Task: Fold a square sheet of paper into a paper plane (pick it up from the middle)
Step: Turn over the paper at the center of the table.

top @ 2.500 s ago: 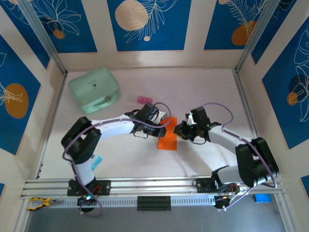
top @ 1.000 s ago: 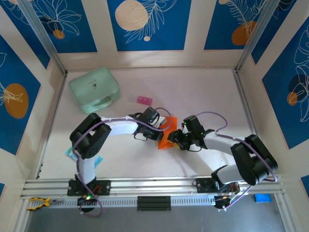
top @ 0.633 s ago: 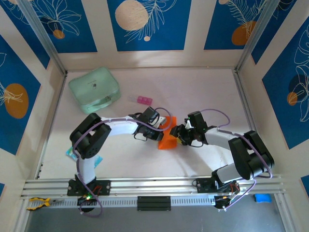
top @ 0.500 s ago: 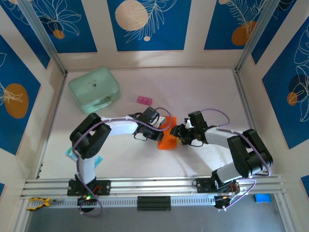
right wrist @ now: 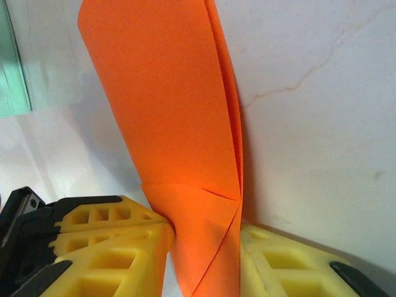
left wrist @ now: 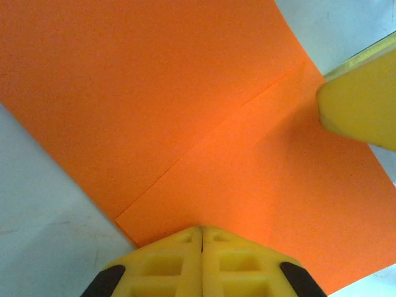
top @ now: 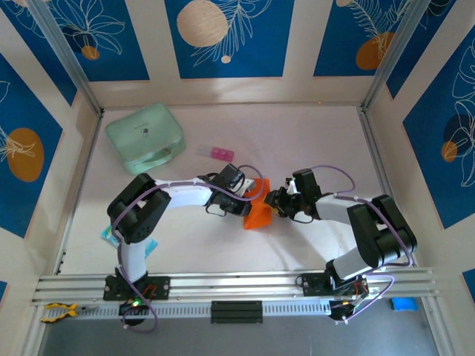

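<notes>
Two loose things lie toward the far left of the table [top: 312, 141]: a mint-green case [top: 145, 137] near the corner and, to its right and apart from it, a small pink block [top: 221, 153]. Nearer the middle, the left gripper [top: 249, 202] reaches in from the left. In its wrist view its yellow fingers [left wrist: 167, 260] are pressed flat together with no gap, pinched on the edge of the orange sheet of paper [left wrist: 185, 111], which spreads out ahead of them with a diagonal crease across it. The sheet [top: 260, 215] sits at mid-table between the two grippers, partly folded and raised off the surface. From the right, the right gripper [top: 276, 205] meets it. Its wrist view shows the folded paper [right wrist: 173, 111] standing upright between the jaws, which are partly apart, with a yellow pad [right wrist: 124, 241] on each side of the fold, closing but not yet holding it.
</notes>
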